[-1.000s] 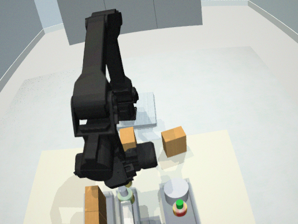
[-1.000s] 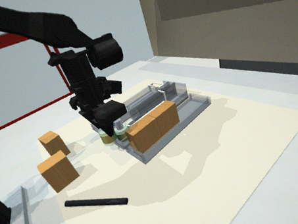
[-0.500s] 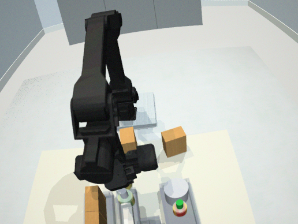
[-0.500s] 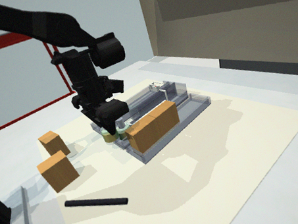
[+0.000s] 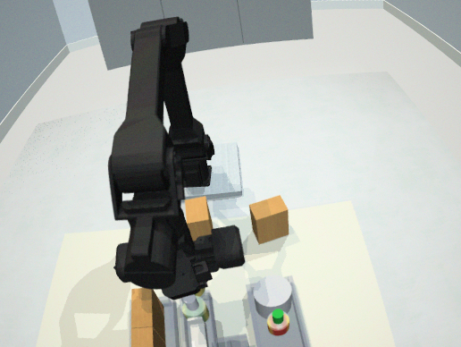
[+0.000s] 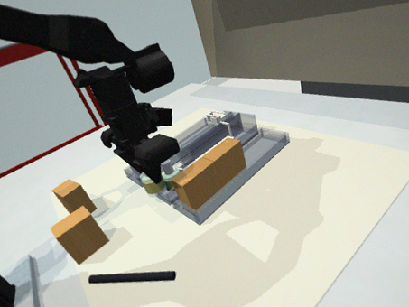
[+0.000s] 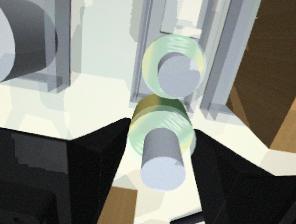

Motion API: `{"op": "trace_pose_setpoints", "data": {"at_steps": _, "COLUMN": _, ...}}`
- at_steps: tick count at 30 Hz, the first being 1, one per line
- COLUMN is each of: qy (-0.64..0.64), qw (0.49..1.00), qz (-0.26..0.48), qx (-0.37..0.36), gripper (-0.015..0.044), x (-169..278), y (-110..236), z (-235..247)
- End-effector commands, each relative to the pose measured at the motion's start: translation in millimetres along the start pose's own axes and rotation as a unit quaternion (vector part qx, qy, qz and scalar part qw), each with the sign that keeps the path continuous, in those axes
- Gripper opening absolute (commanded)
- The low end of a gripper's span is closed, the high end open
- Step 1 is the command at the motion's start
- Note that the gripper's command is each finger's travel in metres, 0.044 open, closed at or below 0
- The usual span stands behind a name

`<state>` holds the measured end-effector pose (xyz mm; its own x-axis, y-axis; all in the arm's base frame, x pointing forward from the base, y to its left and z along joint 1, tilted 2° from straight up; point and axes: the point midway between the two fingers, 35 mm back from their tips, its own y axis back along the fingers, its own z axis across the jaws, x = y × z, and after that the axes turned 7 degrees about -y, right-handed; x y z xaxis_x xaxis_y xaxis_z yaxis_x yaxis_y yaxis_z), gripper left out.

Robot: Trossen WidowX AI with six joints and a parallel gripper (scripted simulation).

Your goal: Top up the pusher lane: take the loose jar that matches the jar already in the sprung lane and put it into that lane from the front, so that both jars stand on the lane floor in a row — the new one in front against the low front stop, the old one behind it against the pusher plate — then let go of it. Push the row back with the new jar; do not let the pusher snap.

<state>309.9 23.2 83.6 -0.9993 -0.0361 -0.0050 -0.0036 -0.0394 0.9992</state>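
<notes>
My gripper (image 7: 160, 130) (image 6: 151, 175) (image 5: 191, 292) is shut on a pale green glass jar with a grey lid (image 7: 161, 145) (image 6: 151, 186). It holds the jar upright at the front mouth of the sprung lane (image 7: 218, 65) (image 6: 196, 146). A matching jar (image 7: 174, 69) (image 5: 195, 308) (image 6: 168, 173) stands in the lane just behind the held one. The two are very close; I cannot tell whether they touch. In the top view the arm hides most of the held jar.
The clear grey rack (image 6: 266, 145) holds two cardboard boxes (image 6: 210, 169) (image 5: 145, 313) in one side lane, and a big grey cylinder (image 5: 272, 291) (image 7: 22, 45) with a green-capped jar (image 5: 278, 319) in the other. Two loose boxes (image 5: 268, 218) (image 5: 197, 215), a black rod (image 6: 132, 277) and my grey base plate lie nearby.
</notes>
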Motion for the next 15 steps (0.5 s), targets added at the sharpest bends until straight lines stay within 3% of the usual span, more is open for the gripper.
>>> {"op": "trace_pose_setpoints", "data": {"at_steps": 1, "qy": -0.002, "qw": 1.0, "qz": -0.01, "qx": 0.001, "gripper": 0.0, "x": -8.9, "y": 1.0, "z": 0.2}}
{"op": "trace_pose_setpoints", "data": {"at_steps": 15, "qy": -0.002, "qw": 1.0, "qz": -0.011, "qx": 0.001, "gripper": 0.0, "x": -14.4, "y": 1.3, "z": 0.9}}
